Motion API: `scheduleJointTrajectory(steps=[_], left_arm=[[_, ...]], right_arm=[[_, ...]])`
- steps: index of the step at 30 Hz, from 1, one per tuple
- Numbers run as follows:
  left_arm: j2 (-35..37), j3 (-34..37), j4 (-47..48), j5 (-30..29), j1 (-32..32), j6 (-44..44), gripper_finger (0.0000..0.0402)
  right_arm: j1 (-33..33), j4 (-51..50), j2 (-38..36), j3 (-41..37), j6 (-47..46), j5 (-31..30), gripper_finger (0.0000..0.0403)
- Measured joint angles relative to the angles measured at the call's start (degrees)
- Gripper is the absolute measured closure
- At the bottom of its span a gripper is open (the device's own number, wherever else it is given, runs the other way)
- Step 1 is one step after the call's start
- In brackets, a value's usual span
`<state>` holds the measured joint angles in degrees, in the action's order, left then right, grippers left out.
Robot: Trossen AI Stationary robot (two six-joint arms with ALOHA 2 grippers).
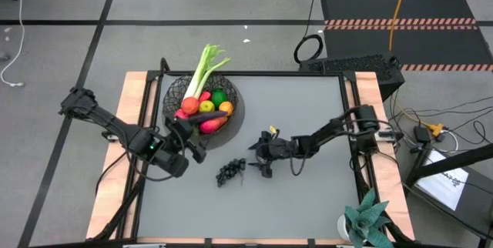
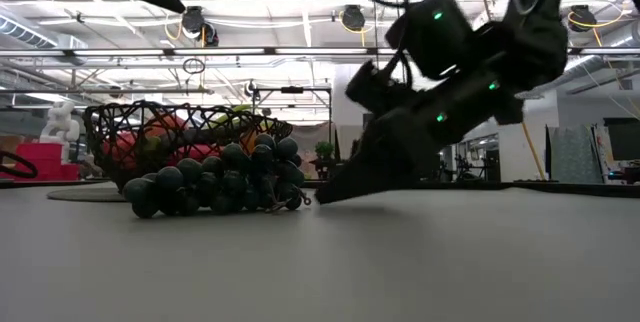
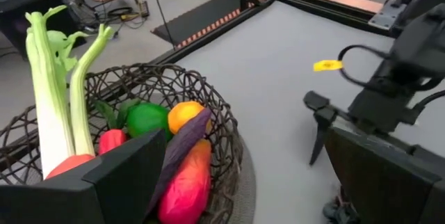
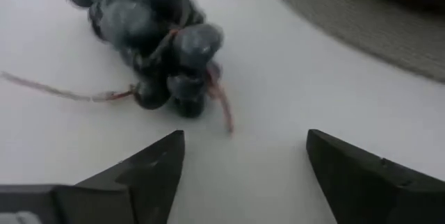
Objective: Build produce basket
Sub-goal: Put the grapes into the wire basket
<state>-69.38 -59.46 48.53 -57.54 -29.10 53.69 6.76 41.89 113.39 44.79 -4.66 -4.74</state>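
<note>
Your right gripper [image 1: 260, 162] sat low over the grey table [image 1: 308, 202], its fingers [image 4: 149, 165] spread apart and empty, pointed at the bunch of grapes [image 1: 229, 172] that lay on the tabletop just ahead of the tips, not yet touched. In the right wrist view you could see the dark berries [image 4: 156, 36] and their thin reddish stem on the bare surface, with a clear gap between fruit and finger ends. The grapes rested outside the wire basket [image 1: 176, 94], near its front edge, between your two grippers. The basket stood on a round mat toward the back left of the table and already held the leek [image 1: 202, 71], standing tall out of the rim, along with a lime [image 3: 147, 120], an orange [image 3: 182, 115], a red-yellow mango [image 3: 184, 186] and a long purple piece lying across the top, probably the eggplant [image 3: 182, 151], though the view of it was partial. Your left gripper [image 1: 187, 142] hovered right beside the basket's front rim with its fingers wide apart and nothing between them.
</note>
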Motion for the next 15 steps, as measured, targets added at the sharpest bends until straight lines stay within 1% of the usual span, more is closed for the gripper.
scheduleJointTrajectory(steps=[3,8,15], left_arm=[[0.00,0.00,-0.12,0.04,-0.35,0.00,0.0011],[0.00,0.00,-0.17,0.21,-1.09,-0.09,0.0011],[0.00,0.00,-0.67,0.28,-1.47,-0.95,0.0011]], right_arm=[[-0.34,0.34,2.49,2.38,0.43,2.12,0.0128],[-0.32,0.75,4.37,3.80,1.05,2.06,0.0172],[-0.10,0.86,4.48,3.81,3.26,2.37,0.0259]])
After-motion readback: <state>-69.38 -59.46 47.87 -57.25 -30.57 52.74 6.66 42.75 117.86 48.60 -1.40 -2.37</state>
